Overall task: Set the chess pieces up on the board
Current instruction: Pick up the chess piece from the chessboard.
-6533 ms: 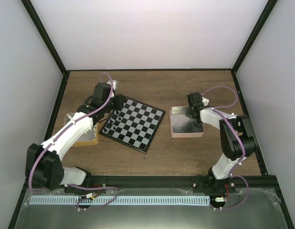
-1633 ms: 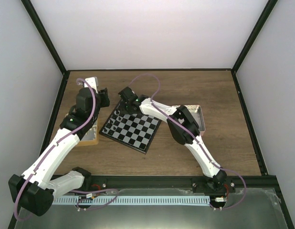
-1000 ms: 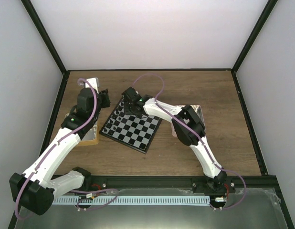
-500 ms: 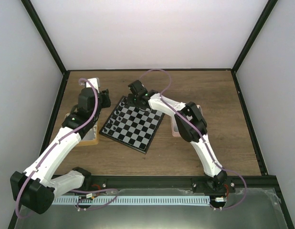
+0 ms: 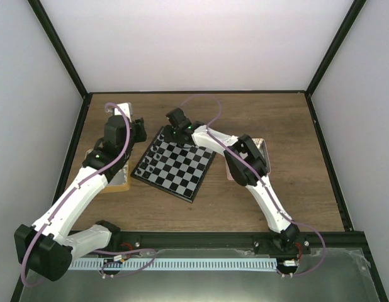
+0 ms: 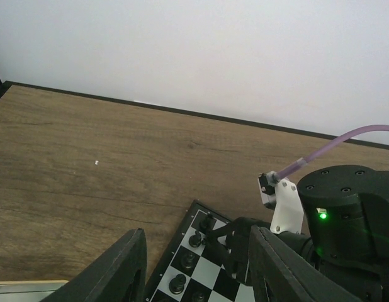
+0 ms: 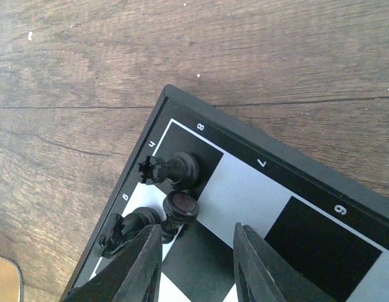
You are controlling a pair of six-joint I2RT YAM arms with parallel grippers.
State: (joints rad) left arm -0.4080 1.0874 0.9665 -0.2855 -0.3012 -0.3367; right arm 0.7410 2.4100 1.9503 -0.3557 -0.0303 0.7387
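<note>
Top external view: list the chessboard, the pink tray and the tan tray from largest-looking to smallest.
1. The board: clearly the largest.
2 and 3. The pink tray and the tan tray: each is largely hidden, so these two cannot be ranked against each other.

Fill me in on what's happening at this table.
Two arms are setting up a chessboard. The right gripper hangs open over the board's far left corner, just above a black rook, pawn and knight already on their squares. The left gripper hovers open and empty beside that corner.
</note>
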